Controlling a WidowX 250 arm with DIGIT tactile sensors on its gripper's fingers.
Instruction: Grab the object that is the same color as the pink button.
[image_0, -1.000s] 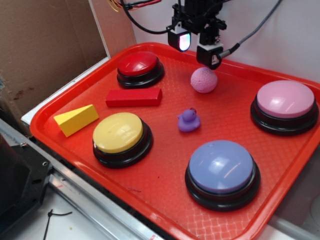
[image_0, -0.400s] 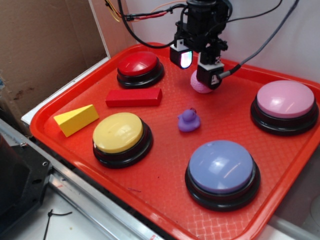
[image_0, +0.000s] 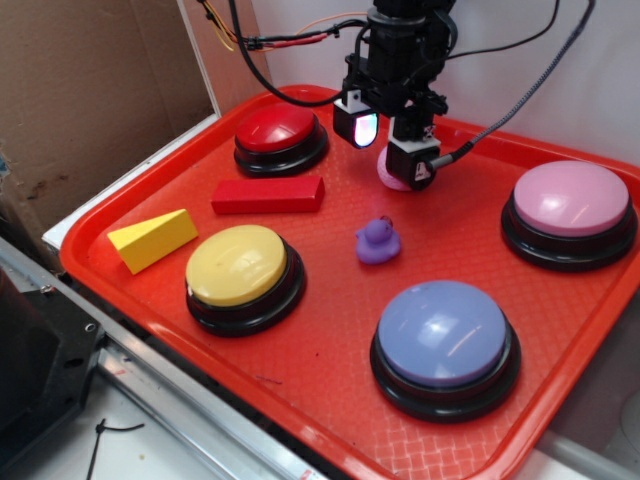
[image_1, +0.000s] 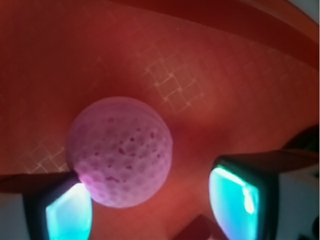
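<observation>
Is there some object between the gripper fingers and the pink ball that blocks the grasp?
Nothing visible does. In the wrist view the pink ball lies on the red tray between the open gripper's two fingers: one finger looks to touch it, and only bare tray shows in the gap to the other. The purple duck sits apart, nearer the camera.

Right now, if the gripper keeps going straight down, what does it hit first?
Most likely the red textured tray: the small dimpled pink ball sits between the open gripper's fingers, nearer the left pad, which may graze it.
</observation>
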